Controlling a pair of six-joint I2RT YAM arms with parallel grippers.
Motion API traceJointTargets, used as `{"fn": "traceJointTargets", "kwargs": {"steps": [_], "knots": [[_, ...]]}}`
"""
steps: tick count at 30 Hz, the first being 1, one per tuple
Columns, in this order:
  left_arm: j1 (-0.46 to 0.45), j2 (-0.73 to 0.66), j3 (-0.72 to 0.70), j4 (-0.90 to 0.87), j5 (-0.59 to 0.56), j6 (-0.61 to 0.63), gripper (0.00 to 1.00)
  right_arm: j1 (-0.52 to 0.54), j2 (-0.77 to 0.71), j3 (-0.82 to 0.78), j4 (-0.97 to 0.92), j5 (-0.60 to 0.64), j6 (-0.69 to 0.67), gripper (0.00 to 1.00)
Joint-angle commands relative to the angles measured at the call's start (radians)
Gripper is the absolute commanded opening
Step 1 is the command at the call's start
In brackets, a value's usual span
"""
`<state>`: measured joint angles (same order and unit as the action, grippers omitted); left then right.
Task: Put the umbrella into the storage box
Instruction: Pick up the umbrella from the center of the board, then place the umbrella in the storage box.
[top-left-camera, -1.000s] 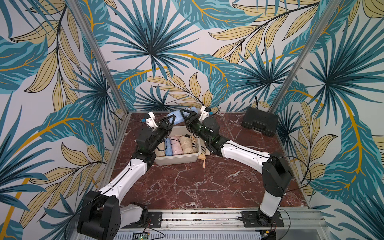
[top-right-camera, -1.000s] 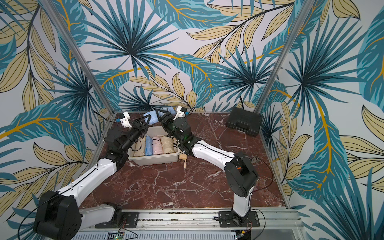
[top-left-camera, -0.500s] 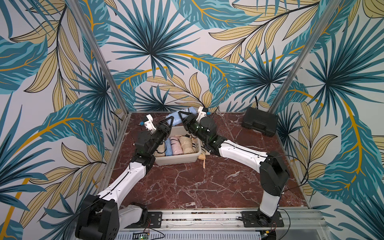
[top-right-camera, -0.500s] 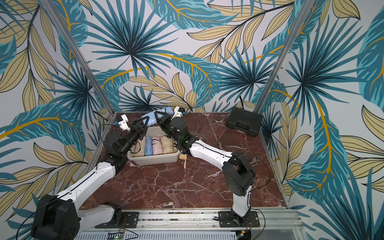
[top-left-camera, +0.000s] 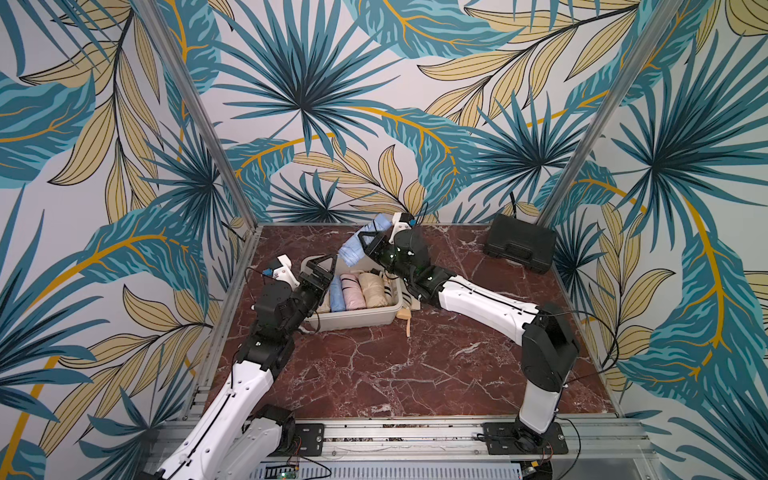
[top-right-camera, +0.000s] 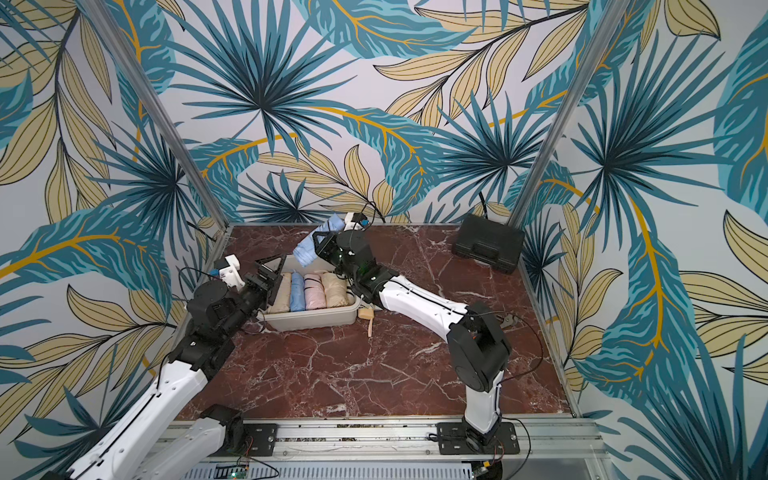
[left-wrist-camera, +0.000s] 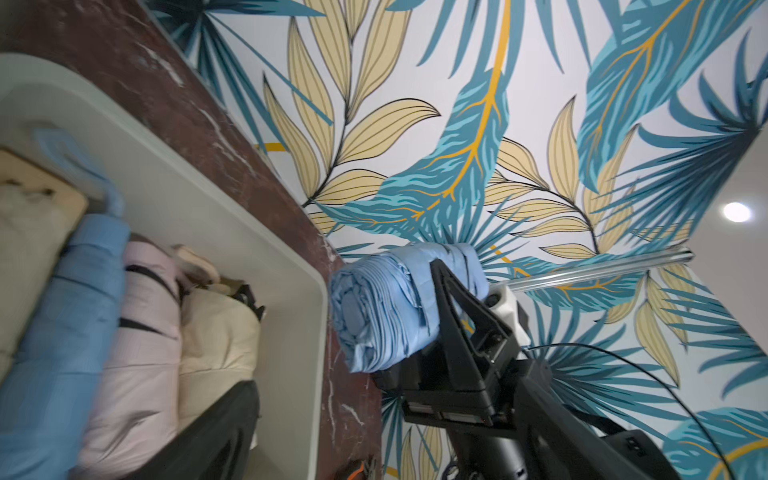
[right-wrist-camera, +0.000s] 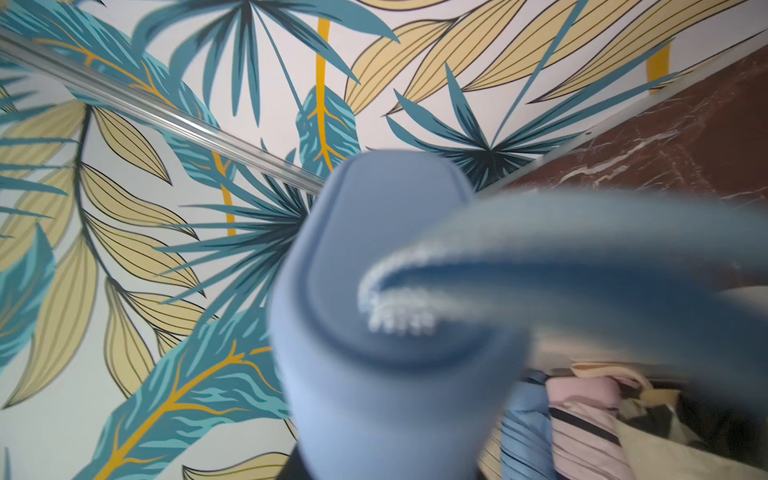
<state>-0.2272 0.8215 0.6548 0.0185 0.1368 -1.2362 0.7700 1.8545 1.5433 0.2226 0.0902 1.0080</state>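
Over the left end of the storage box (top-left-camera: 353, 323), the left gripper (top-left-camera: 321, 270) gapes empty. Raised by the far rim, the blue umbrella (top-left-camera: 352, 249) slants, lower end toward the box, clenched in the right gripper (top-left-camera: 370, 243).

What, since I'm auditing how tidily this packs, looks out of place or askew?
A tan handle with strap lies on the table outside the storage box, by the corner nearest the right arm; the folded umbrellas inside lie in a neat row. The blue umbrella hangs tilted in the right gripper.
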Motion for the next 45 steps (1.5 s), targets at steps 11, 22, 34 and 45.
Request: {"fn": "traceJointTargets", "kwargs": {"steps": [11,22,34,45], "knots": [[0.151,-0.048,0.159,-0.605,-0.109,0.295,1.0,0.002,0.193,0.351,-0.478,-0.45,-0.216,0.19],[0.207,-0.044,0.177,-0.609,-0.092,0.34,1.0,0.014,0.415,0.575,-0.56,-0.594,-0.227,0.18],[0.209,-0.029,0.19,-0.6,-0.087,0.338,1.0,0.064,0.585,0.749,-0.635,-0.701,-0.225,0.25],[0.21,0.0,0.206,-0.564,-0.073,0.331,1.0,0.068,0.427,0.716,-0.766,-0.374,-0.421,0.66]]}}
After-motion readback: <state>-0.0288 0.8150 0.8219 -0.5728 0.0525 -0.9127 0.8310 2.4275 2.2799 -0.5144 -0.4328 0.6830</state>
